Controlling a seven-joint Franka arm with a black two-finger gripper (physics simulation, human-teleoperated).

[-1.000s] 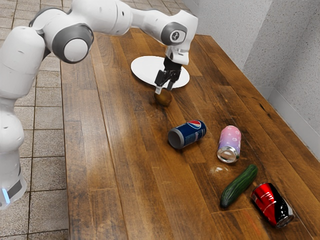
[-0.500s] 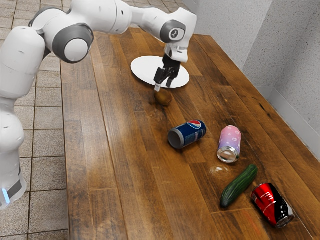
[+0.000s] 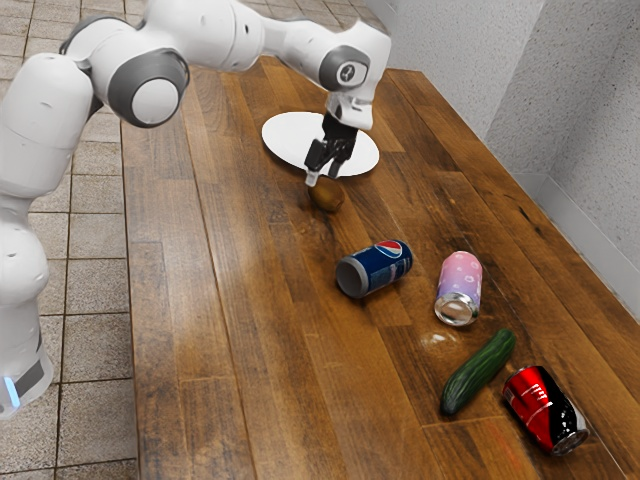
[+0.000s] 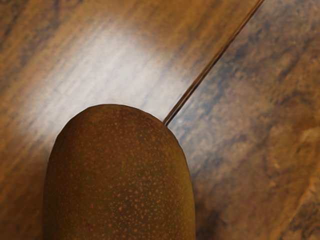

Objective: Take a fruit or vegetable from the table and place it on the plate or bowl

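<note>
A brown kiwi (image 3: 326,195) is seen lying on the wooden table (image 3: 250,330), toward its far end and just beside the near rim of the white plate (image 3: 290,135), apart from it. The gripper (image 3: 320,176) is held just above the kiwi, tilted a little, with its fingers released and nothing between them; in the wrist view the speckled skin of the kiwi (image 4: 119,175) is seen right under the hand, on a plank seam. The step in hand is judged to be the descent for the grasp. For this to be done well, the fingers should be lowered on either side of the fruit across its narrow width, low enough for the pads to meet its widest part, and the table should not be struck. The closing should be gentle and centred, since so round and smooth-sided a fruit is likely to be squeezed out or rolled away if it is caught off-centre. Only a short lift should be needed before the carry to the plate. The cucumber (image 3: 478,372) and the three cans lie well apart, toward the table's near end, and need not be disturbed.
</note>
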